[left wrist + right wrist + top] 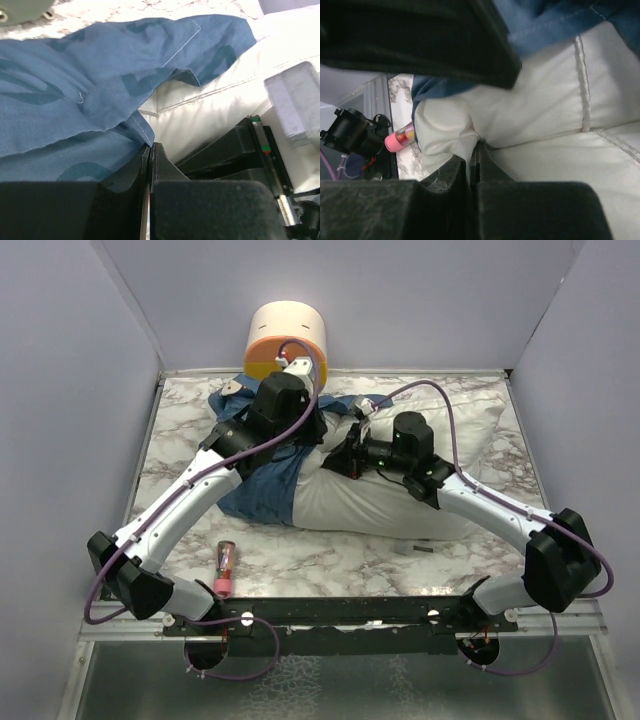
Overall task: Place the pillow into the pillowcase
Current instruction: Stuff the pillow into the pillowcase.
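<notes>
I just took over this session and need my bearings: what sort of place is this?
Probably a lab test cell, not a bedroom: plain grey panel walls close in three sides, the tabletop is marble-patterned, and a black mounting rail runs along its near edge.

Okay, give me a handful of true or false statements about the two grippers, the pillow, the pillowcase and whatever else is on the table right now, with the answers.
1. The left gripper is shut on the pillowcase hem. True.
2. The right gripper hangs open above the pillow. False: it is shut, pinching the pillow's white fabric.
3. The pillow is wholly inside the pillowcase. False: only its left end is covered; most of it shows bare.
4. A pink-capped tube lies on the table near its front edge. True.
5. The cream-and-orange cylinder lies beside the tube. False: it stands at the table's far edge.
</notes>
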`<state>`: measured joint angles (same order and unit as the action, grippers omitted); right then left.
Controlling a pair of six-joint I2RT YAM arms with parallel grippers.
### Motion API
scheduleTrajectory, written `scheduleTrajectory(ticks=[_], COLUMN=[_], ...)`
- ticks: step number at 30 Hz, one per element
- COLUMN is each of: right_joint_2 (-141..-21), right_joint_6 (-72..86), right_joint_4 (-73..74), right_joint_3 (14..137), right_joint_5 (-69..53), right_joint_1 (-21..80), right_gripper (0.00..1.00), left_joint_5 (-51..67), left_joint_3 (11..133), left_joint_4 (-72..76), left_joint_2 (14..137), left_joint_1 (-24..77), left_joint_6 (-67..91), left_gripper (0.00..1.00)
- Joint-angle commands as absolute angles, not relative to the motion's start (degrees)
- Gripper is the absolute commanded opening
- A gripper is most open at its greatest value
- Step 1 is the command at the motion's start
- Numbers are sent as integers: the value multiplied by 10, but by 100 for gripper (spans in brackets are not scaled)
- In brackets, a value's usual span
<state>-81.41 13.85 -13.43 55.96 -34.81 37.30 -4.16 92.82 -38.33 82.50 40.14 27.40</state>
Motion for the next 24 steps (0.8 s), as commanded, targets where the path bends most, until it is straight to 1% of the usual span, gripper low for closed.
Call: scheduleTrajectory(ticks=[1, 2, 4, 7, 8, 12, 13, 14, 15, 19, 24], right_joint_2=[-821, -806, -767, -697, -678, -644, -648, -657, -670, -732, -799], right_joint_6=[184, 170, 129, 63, 42, -36, -55, -74, -89, -119, -132], right_joint_4=[-171, -159, -121, -46, -21, 76, 103, 133, 164, 266, 350], right_joint_3=[547, 540, 532, 543, 552, 615, 635, 656, 679, 749, 808], right_joint_5=[-374, -375, -371, -358, -347, -283, -268, -251, -228, -140, -91], right_joint_1=[385, 384, 384, 384, 384, 383, 383, 383, 383, 374, 361], right_gripper=[4, 7, 21, 37, 43, 71, 76, 79, 80, 80, 80], left_joint_5=[70, 58, 46, 43, 41, 36, 36, 36, 37, 36, 43], left_joint_3=[799, 755, 679, 604, 591, 575, 574, 574, 574, 578, 586], left_joint_4=[-224, -210, -186, -165, -164, -171, -175, -176, -177, -176, -174], left_joint_2=[763, 748, 724, 692, 685, 661, 657, 651, 646, 621, 602], left_joint_1=[416, 412, 400, 382, 380, 377, 376, 376, 376, 376, 376], left_joint_6=[368, 372, 387, 409, 411, 411, 408, 408, 407, 408, 412], left_gripper=[0, 0, 0, 0, 0, 0, 0, 0, 0, 0, 0])
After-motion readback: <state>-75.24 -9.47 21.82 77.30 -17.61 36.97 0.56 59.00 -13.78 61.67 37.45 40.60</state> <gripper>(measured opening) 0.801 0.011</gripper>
